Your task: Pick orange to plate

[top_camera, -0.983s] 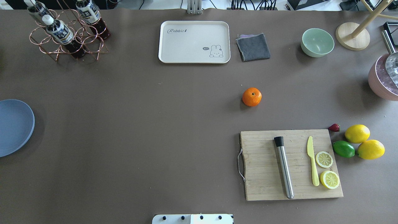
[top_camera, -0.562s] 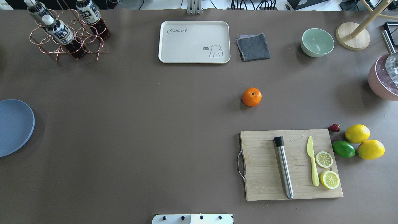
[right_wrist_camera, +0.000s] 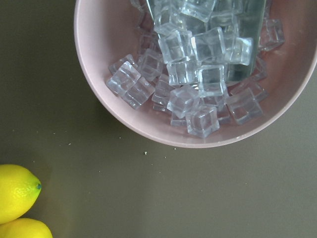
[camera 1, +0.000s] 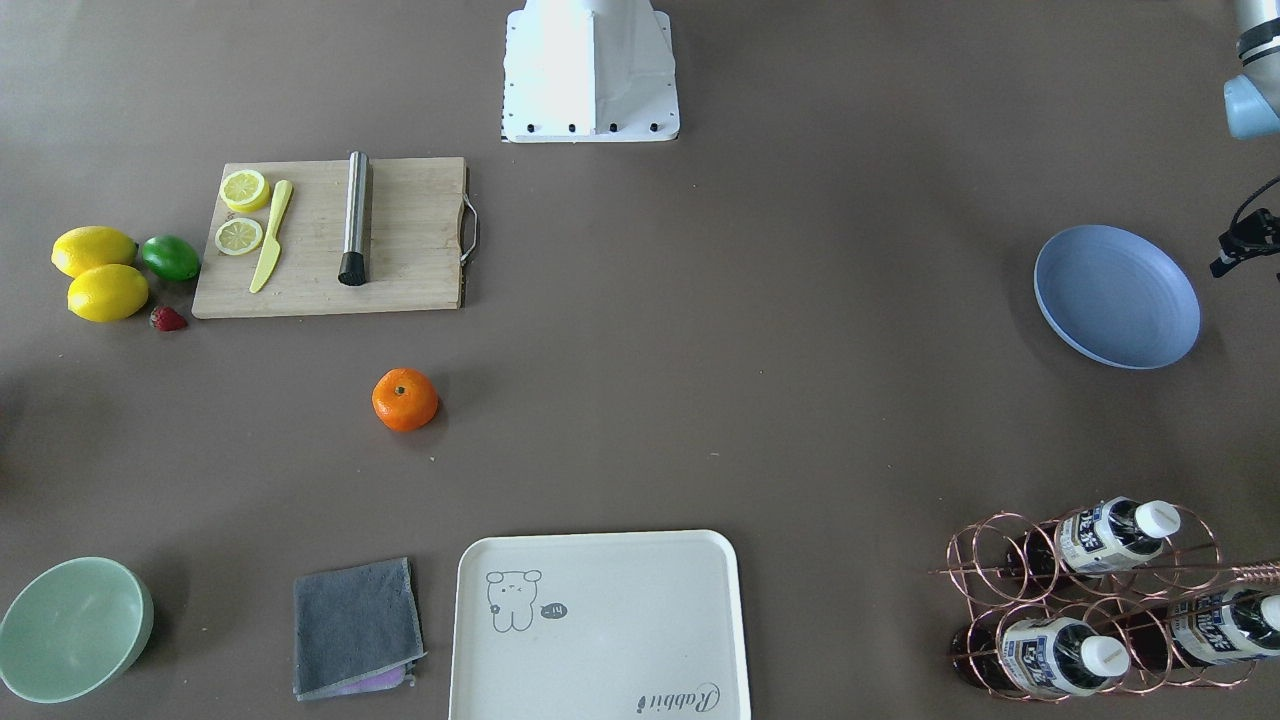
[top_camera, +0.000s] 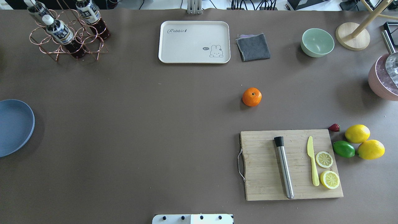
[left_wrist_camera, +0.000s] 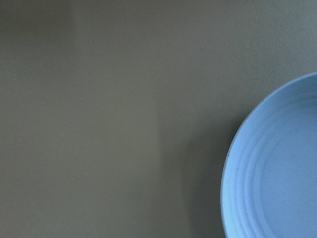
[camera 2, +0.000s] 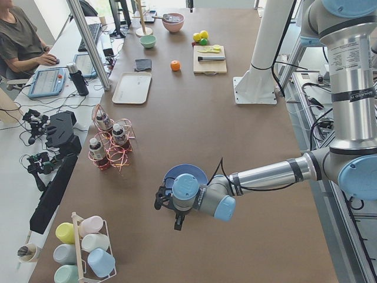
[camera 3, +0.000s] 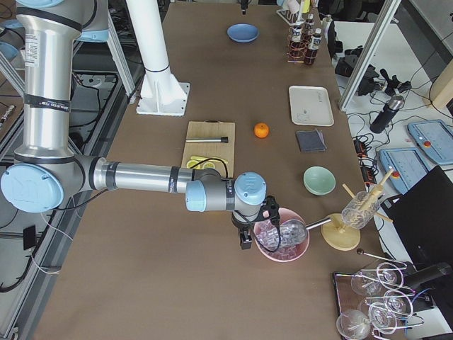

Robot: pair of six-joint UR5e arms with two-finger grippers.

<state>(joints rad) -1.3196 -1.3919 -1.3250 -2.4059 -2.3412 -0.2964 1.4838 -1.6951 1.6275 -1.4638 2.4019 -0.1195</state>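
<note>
The orange (top_camera: 252, 96) sits alone on the brown table, right of centre and beyond the cutting board; the front view also shows the orange (camera 1: 405, 399). The blue plate (top_camera: 14, 127) lies at the table's left edge, its rim filling the right side of the left wrist view as plate (left_wrist_camera: 277, 168). My left gripper (camera 2: 168, 203) hovers just beside the plate, far from the orange; it is open. My right gripper (camera 3: 245, 239) hangs by the pink ice bowl at the table's right end; it is open too.
A wooden cutting board (top_camera: 264, 165) carries a steel muddler, a yellow knife and lemon slices. Two lemons, a lime (top_camera: 343, 149) and a strawberry lie to its right. The pink ice bowl (right_wrist_camera: 99, 99), mint bowl (top_camera: 317, 42), grey cloth, cream tray (top_camera: 194, 42) and bottle rack (top_camera: 67, 34) line the far side.
</note>
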